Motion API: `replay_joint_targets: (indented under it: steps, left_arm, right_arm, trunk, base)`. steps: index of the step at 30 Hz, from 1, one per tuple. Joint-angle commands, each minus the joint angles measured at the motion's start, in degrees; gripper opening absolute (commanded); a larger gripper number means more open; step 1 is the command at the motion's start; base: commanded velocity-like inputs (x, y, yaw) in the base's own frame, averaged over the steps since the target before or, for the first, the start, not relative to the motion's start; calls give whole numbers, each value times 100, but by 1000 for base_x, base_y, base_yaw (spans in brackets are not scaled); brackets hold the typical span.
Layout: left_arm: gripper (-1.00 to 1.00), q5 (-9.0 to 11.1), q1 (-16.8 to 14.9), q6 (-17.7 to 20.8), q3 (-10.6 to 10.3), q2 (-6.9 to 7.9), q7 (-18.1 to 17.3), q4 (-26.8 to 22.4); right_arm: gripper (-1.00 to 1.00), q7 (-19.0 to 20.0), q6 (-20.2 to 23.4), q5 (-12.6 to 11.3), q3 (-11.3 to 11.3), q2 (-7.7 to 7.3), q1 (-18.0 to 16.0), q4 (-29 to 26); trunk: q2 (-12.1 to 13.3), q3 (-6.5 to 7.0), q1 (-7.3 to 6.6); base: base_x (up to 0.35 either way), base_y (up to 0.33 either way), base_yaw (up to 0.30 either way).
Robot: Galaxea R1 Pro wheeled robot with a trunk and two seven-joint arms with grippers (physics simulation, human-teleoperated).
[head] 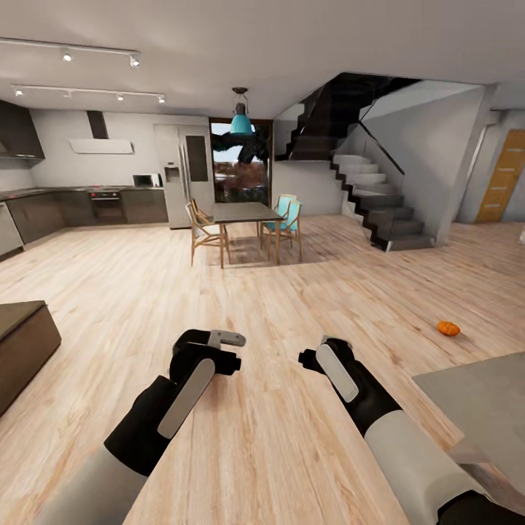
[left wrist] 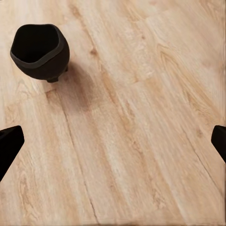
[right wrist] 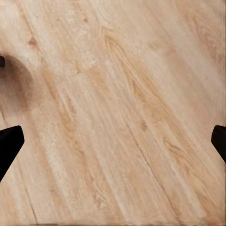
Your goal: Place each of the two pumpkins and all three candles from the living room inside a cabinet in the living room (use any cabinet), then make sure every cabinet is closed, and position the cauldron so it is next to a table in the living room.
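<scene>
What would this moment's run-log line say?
phase: in transit, nothing held | left claw: open over bare floor, cauldron standing nearby | right claw: open | pumpkin: on floor, ahead right | cabinet: at left

Head view faces forward across the room; wrist views look down at the wooden floor (left wrist: pixel 141 117).

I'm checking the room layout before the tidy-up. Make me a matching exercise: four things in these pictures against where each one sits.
Things:
1. pumpkin
2. cauldron
3. dining table
4. fridge

Places:
A. against the far wall, beside the kitchen units
B. alone on the wooden floor, to the robot's right
C. between wooden chairs, under the teal lamp
D. standing upright on the floor, in the left wrist view

Pairs: 1-B, 2-D, 3-C, 4-A
</scene>
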Motion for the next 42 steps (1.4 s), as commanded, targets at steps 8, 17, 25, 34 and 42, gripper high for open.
replay_joint_targets:
  steps: [8,17,25,34,42]
  left_arm:
    - [100,58,-4,12,-11,3,69,1]
    - [100,58,-4,12,-13,3,75,1]
    - [100,58,-4,12,-13,3,78,2]
    - [100,49,-4,12,-13,3,79,2]
    - [100,42,-4,12,-13,3,79,2]
  right_arm:
    - [100,-59,3,-54,14,6,-7,1]
    - [100,-60,3,-59,14,6,-7,-5]
    - [100,-60,3,-62,14,7,-5,-6]
    - [100,-60,3,-61,14,7,-6,-1]
    - [100,-60,3,-54,14,7,-6,1]
  trunk:
    - [-4,-1,-3]
    - [-4,-1,-3]
    - [-4,15,-3]
    - [-4,36,-3]
    - [-4,41,-3]
  base:
    - [-167,116,-94]
    - [-21,10,-3]
    - [-22,1,-165]
    - [-2,0,-273]
    - [-60,67,-285]
